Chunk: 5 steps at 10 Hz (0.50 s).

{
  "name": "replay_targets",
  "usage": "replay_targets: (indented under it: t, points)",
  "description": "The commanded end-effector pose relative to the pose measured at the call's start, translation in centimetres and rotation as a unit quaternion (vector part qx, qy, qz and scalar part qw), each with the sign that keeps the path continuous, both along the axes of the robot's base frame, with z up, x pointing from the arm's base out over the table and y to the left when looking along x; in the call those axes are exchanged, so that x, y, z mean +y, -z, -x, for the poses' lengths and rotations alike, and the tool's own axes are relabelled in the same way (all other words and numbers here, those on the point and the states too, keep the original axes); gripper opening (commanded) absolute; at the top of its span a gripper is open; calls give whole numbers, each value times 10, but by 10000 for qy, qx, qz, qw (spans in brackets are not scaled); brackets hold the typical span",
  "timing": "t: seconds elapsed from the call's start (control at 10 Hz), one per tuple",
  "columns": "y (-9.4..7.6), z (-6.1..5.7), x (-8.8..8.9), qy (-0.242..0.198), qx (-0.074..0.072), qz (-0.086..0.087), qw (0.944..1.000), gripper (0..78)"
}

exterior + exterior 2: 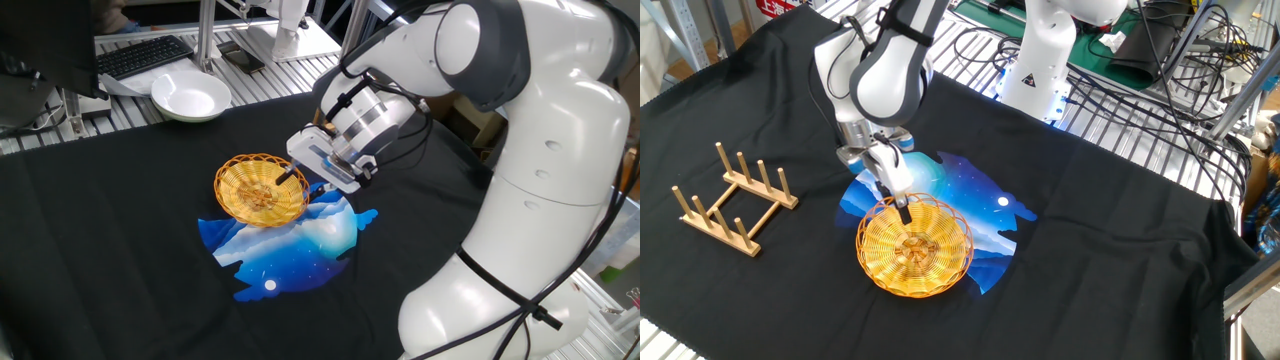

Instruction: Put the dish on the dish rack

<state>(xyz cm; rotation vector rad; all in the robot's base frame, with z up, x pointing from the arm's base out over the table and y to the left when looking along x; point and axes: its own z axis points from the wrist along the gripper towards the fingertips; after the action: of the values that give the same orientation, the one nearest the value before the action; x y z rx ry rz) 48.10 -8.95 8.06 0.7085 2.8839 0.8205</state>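
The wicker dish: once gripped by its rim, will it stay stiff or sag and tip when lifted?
The dish looks like rigid open weave, so probably stiff and light. The fingers sit at one edge of the rim, so it may tilt away from the grip. Its thin rim could slip between them.
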Motion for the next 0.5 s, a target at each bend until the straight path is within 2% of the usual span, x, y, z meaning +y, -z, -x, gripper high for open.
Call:
replay_targets:
  t: [0.1, 0.5]
  points:
    - [4, -3, 1, 33, -97, -8, 9999, 775]
    - [5, -3, 1, -34, -166, -41, 9998, 775]
